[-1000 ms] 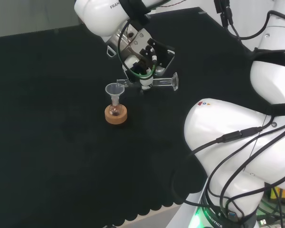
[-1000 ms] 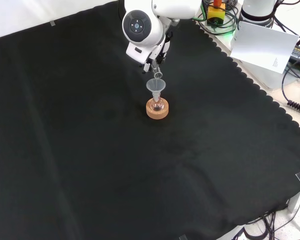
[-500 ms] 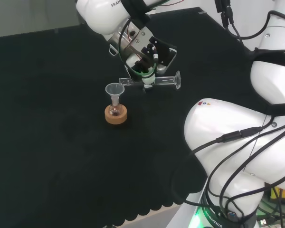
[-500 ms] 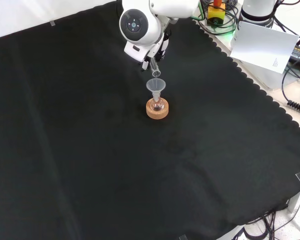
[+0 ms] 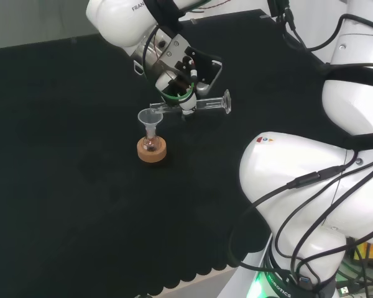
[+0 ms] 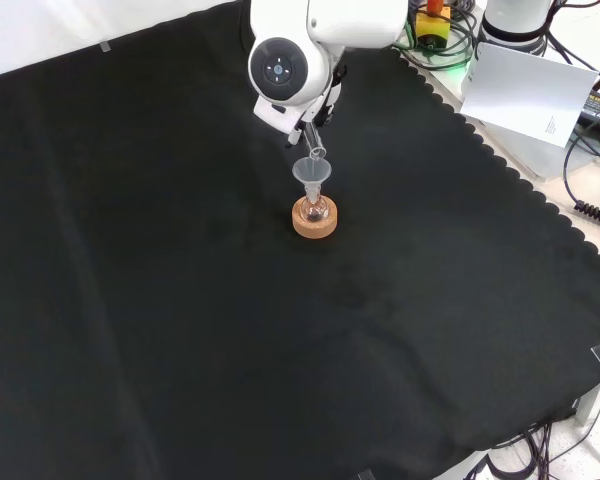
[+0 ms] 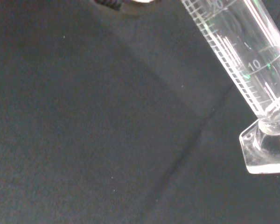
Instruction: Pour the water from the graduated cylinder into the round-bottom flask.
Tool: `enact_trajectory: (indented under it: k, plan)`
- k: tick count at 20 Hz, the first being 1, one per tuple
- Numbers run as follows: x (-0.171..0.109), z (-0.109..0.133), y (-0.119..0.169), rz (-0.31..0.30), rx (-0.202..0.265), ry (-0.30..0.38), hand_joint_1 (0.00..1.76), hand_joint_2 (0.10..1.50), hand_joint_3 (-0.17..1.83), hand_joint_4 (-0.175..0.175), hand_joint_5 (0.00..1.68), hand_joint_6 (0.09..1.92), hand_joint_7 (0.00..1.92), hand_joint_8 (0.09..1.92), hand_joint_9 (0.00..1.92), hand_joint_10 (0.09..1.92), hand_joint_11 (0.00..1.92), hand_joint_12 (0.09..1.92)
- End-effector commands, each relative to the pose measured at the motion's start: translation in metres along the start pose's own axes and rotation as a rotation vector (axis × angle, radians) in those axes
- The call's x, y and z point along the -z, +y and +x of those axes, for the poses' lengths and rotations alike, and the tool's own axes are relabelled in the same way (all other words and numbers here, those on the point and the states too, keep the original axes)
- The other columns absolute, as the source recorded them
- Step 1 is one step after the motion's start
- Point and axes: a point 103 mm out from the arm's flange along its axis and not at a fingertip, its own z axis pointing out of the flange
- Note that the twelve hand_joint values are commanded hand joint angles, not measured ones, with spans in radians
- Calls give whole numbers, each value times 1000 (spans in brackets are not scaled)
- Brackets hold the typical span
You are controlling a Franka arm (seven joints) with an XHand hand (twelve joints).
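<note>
Measuring cylinder [image 5: 196,105] held nearly level in the hand [image 5: 181,77], mouth end at the rim of the funnel [image 5: 150,117].

Fingers curled round the middle of the tube, clamped on it; foot of the cylinder pointing away from the funnel, to the right in the head view, and tilted a little above the mouth end. From the front view, cylinder [image 6: 311,143] slanting down from under the hand [image 6: 310,110] to just above the funnel [image 6: 312,172]. Funnel seated upright in the neck of a small round flask [image 5: 150,144], itself resting in a cork ring [image 5: 151,150] on the black cloth [image 5: 68,186]. Inside the flask, perhaps a little liquid, hard to tell. Close up from the wrist, printed scale and clear foot of the cylinder [image 7: 252,79] against the cloth [image 7: 84,130].
</note>
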Motion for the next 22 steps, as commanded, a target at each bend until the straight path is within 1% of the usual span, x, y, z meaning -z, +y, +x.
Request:
enact_trajectory:
  k: [1, 8, 15, 22]
  plan:
    - [2, 1, 0, 19, -13, -19, 1111, 1064, -13, 52, 1112, 810, 1490, 177, 1625, 87, 1421, 661]
    - [5, 3, 1, 45, -16, -44, 1111, 1064, -13, 52, 1113, 810, 1490, 175, 1623, 87, 1421, 660]
    - [7, 3, 0, 60, -35, -40, 1111, 1064, -13, 52, 1113, 810, 1489, 171, 1621, 87, 1422, 658]
    - [8, 2, -1, 69, -41, -64, 1111, 1064, -13, 52, 1113, 810, 1488, 166, 1620, 87, 1422, 656]
